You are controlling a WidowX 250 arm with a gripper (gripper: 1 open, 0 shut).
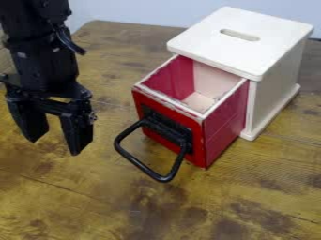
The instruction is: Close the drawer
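At the top left edge the arm (38,37) is cut off above its black housing, and most of the drawer's inside is hidden by its near wall. The gripper (53,127) hangs over the wooden table (75,206), jaws spread wide, holding and touching nothing. The red drawer (189,108) stands pulled out of the cream cabinet (251,56), its black loop handle (150,150) just right of the claw.
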